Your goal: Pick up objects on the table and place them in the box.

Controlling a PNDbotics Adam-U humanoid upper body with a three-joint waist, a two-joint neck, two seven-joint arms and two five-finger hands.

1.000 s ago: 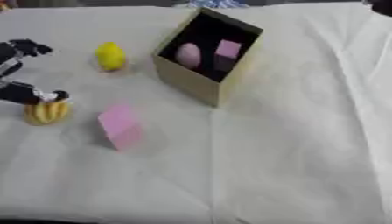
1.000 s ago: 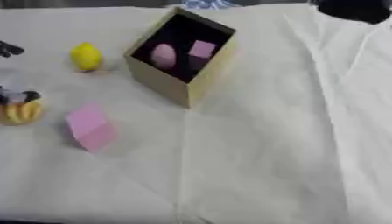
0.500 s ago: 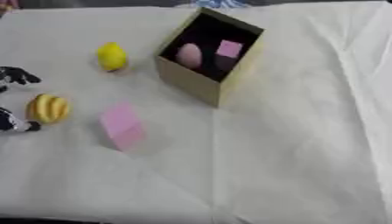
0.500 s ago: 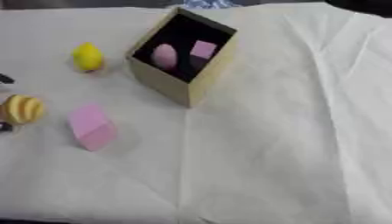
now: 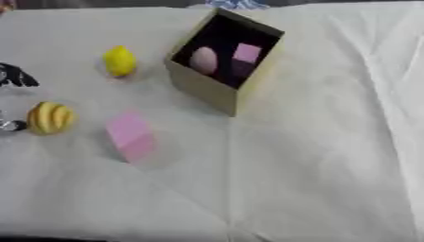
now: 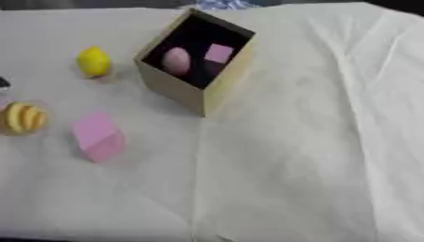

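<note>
An open tan box [image 5: 208,88] stands at the back middle of the table, with a pink egg shape [image 5: 203,60] and a pink cube [image 5: 246,52] inside. A yellow lemon [image 5: 120,61] lies to its left. Nearer me lie a pink block [image 5: 131,137] and a yellow striped round object [image 5: 49,118]. Only black fingertips of my left hand [image 5: 12,76] show at the left edge, spread apart; one tip [image 5: 10,125] sits just beside the striped object, holding nothing. My right hand is out of view.
A white creased cloth [image 6: 314,142] covers the whole table. Its right half and front hold no objects. The table's far edge runs along the top of the view.
My left hand has drawn back to the left, away from the striped object, which stays on the cloth. The other objects have not moved.
</note>
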